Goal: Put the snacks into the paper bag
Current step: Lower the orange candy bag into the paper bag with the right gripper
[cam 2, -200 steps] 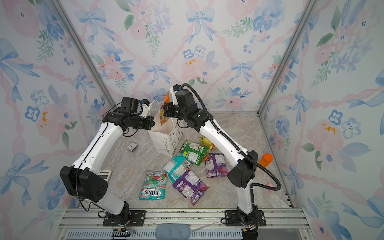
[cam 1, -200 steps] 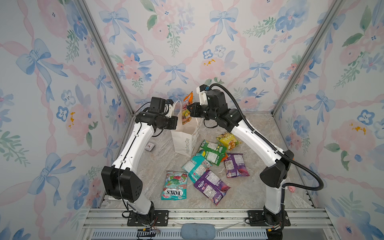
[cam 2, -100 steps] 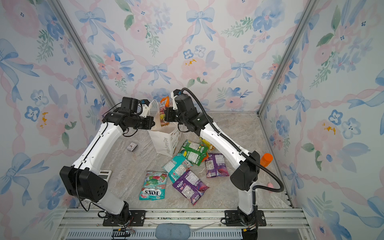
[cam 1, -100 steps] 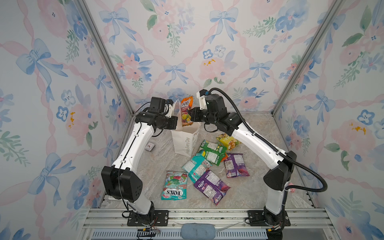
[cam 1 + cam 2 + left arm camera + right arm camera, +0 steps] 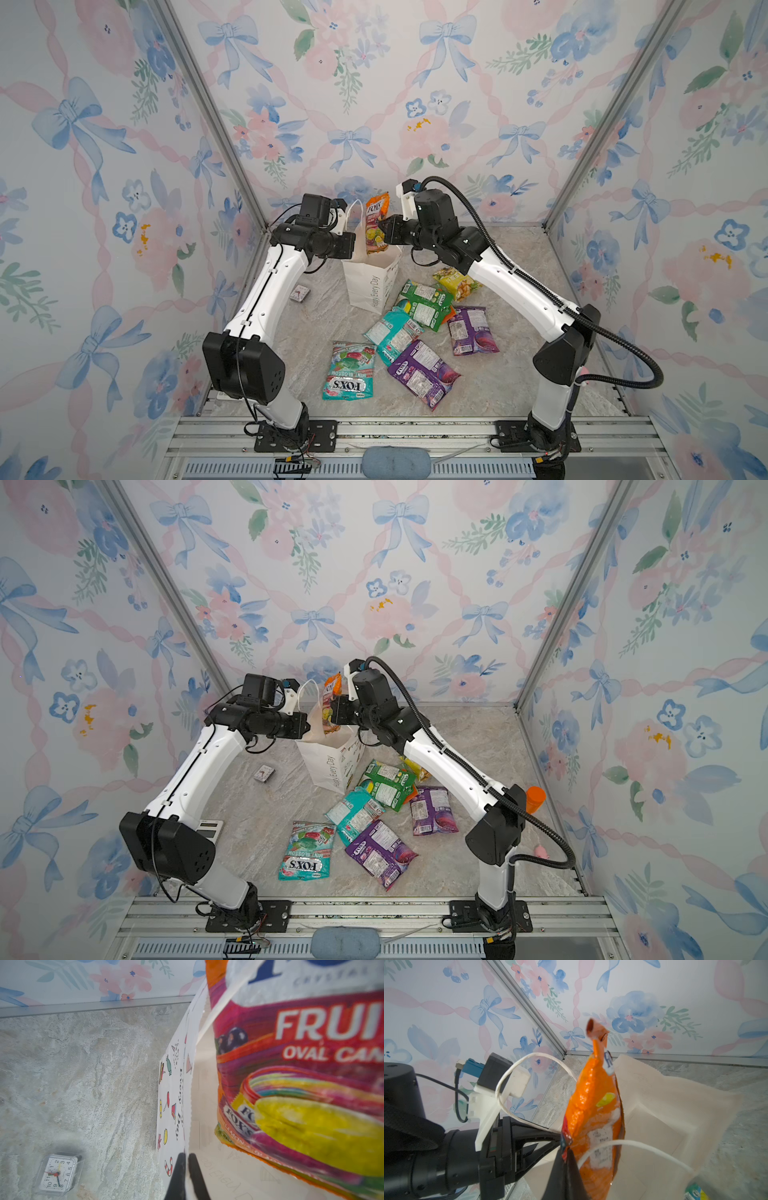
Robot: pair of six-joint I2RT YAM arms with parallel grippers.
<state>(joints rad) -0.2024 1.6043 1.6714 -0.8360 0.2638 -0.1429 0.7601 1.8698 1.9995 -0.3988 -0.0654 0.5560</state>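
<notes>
My right gripper [image 5: 384, 232] is pinching fully shut on the edge of the orange and purple candy packet [image 5: 376, 224]. The packet is hanging upright just above the centre of both top views. Its lower end is dipping into the open mouth of the paper bag [image 5: 372, 286].

My left gripper [image 5: 186, 1156] is also clamping tight, with one jaw on each side of the bag's paper rim. The bag is standing upright in the middle of the frame.

Below and to the right of the bag, the other snacks are lying flat on the grey marbled table [image 5: 519, 257]. There is a green packet [image 5: 424, 305], a yellow packet [image 5: 457, 282], two teal packets [image 5: 349, 372] and two purple packets [image 5: 422, 372]. Several of them are overlapping.

A small clock [image 5: 300, 294] is sitting left of the bag. In a top view, a white calculator [image 5: 210, 829] is showing at lower left beside my left arm. An orange-capped bottle [image 5: 535, 798] is peeking out at the right, behind my right arm's elbow.

Wallpaper [image 5: 374, 104] with blue bows and pink flowers is closing in the table on three sides. A metal rail [image 5: 415, 432] is running along the bottom of the frame and carrying both arm bases.
</notes>
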